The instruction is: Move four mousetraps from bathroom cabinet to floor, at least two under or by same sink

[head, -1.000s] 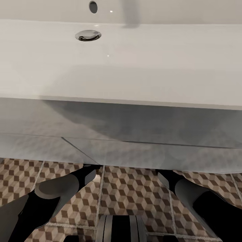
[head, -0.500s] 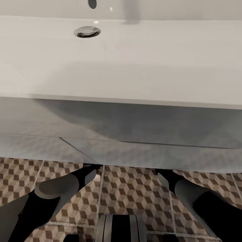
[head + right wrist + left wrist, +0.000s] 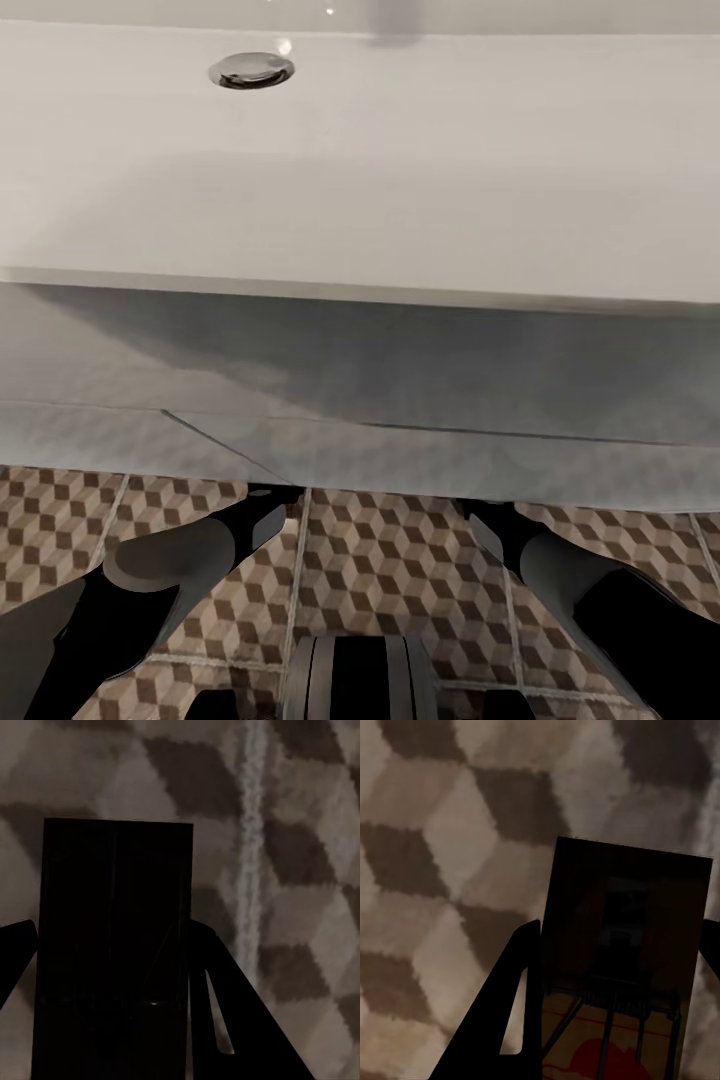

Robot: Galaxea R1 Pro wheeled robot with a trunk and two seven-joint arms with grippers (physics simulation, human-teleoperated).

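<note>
In the head view, the wide white rectangular trough sink (image 3: 400,180) on its white vanity stands close ahead, both dark arms reaching beneath it over the brown, beige and cream cube-patterned tiled bathroom floor (image 3: 400,570). The left tool (image 3: 615,1020) clamps a small dark brown rectangular mousetrap (image 3: 626,960) above those tiles. The right tool (image 3: 105,1020) likewise grips a second dark rectangular mousetrap (image 3: 112,945) near a pale grout line (image 3: 251,847).

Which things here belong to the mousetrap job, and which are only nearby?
Job things:
- mousetrap between left fingers
- mousetrap between right fingers
- bathroom floor
- sink

Only nearby:
- drain
- robot base
</note>
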